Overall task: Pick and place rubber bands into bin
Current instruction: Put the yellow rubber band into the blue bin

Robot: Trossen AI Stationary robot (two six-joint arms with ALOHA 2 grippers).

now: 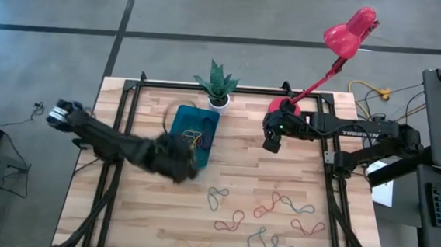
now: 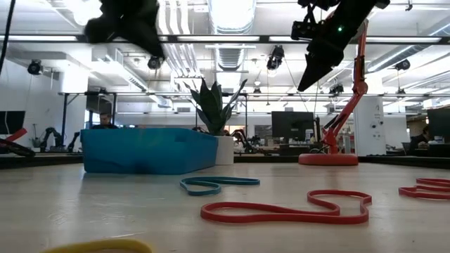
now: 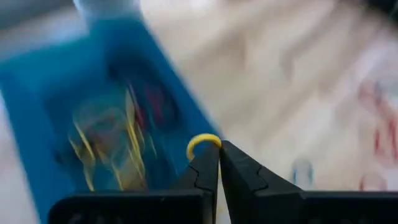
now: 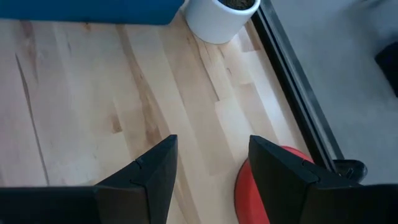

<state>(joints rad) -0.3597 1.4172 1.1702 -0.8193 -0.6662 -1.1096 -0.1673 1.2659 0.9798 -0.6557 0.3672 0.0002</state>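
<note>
The teal-blue bin (image 1: 194, 134) sits left of the table's middle and holds several bands, mostly yellow (image 3: 124, 146). My left gripper (image 3: 217, 149) hovers above the bin's near right corner, shut on a yellow rubber band (image 3: 204, 140). More red, grey-green and yellow bands (image 1: 264, 216) lie flat on the near half of the table. In the low view a red band (image 2: 285, 209) and a teal one (image 2: 214, 184) lie in front of the bin (image 2: 144, 150). My right gripper (image 4: 211, 155) waits open above the table near the lamp's base. My left gripper pinches the yellow rubber band between its two fingertips. A small arc of the loop (image 3: 200, 139) pokes out past the tips. The band is lifted clear, above the bin's near right corner. The rest of the band is hidden by the fingers.
A white pot with a green plant (image 1: 218, 88) stands just beyond the bin. A red desk lamp has its base (image 1: 284, 108) at the far right of the table. A black frame (image 1: 128, 109) borders the wooden top. Bare wood lies between bin and lamp.
</note>
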